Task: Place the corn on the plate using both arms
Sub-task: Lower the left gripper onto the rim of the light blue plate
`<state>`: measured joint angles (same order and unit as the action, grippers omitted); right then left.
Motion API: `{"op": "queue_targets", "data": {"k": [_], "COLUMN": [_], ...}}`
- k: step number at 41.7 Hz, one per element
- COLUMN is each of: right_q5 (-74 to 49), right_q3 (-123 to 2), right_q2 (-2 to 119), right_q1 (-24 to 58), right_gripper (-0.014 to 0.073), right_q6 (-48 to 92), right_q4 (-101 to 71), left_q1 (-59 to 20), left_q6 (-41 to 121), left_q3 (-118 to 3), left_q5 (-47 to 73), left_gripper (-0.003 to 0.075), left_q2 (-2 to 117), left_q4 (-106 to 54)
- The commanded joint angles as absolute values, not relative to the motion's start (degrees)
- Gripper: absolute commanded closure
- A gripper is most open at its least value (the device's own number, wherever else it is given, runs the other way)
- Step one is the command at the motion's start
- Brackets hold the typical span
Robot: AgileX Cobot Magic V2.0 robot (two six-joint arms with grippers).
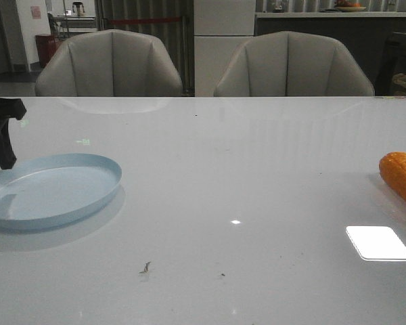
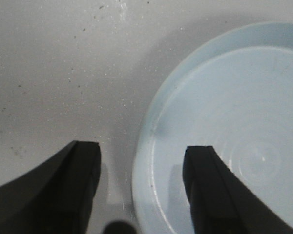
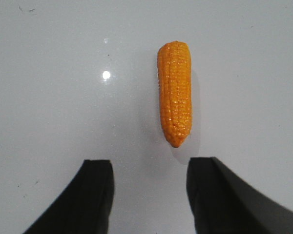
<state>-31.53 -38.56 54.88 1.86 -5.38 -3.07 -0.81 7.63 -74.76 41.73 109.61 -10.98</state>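
Note:
The pale blue plate (image 1: 51,189) lies on the white table at the left. My left gripper (image 1: 3,145) hangs at the plate's far left edge; in the left wrist view the left gripper (image 2: 141,165) is open, one finger over the table and the other over the plate (image 2: 234,122), its rim between them. The orange corn (image 1: 401,177) lies at the table's right edge, partly cut off. In the right wrist view the corn (image 3: 175,92) lies flat, its tapered tip just ahead of my open, empty right gripper (image 3: 150,180). The right arm is out of the front view.
Two grey chairs (image 1: 111,64) (image 1: 294,64) stand behind the table's far edge. A bright light reflection (image 1: 379,242) lies on the table (image 1: 223,169) in front of the corn.

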Motion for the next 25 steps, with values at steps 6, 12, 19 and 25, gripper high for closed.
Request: {"op": "queue_targets", "data": {"k": [6,12,19,25], "right_q5": [-28.4,-28.4,-28.3,-28.3], "right_q3": [-40.5,-40.5,-40.5,-40.5], "right_q2": [54.5,54.5,54.5,54.5], "right_q1": [1.6,1.6,1.6,1.6], "right_gripper": [0.0139,0.0139,0.0139,0.0139], "right_q6": [-5.0,-5.0,-5.0,-5.0], "right_q4": [-3.2,-3.2,-3.2,-3.2], "left_q1": [-0.8,-0.8,-0.8,-0.8], "left_q6": [7.7,7.7,7.7,7.7], "left_q3": [-76.7,-76.7,-76.7,-76.7], "left_q5": [40.7,40.8,41.6,42.8], "left_gripper": [0.0279,0.0325,0.0478,0.0587], "left_q2": [109.8,110.4,111.2,112.2], "left_q4": [-11.5,-11.6,-11.6,-11.6]}}
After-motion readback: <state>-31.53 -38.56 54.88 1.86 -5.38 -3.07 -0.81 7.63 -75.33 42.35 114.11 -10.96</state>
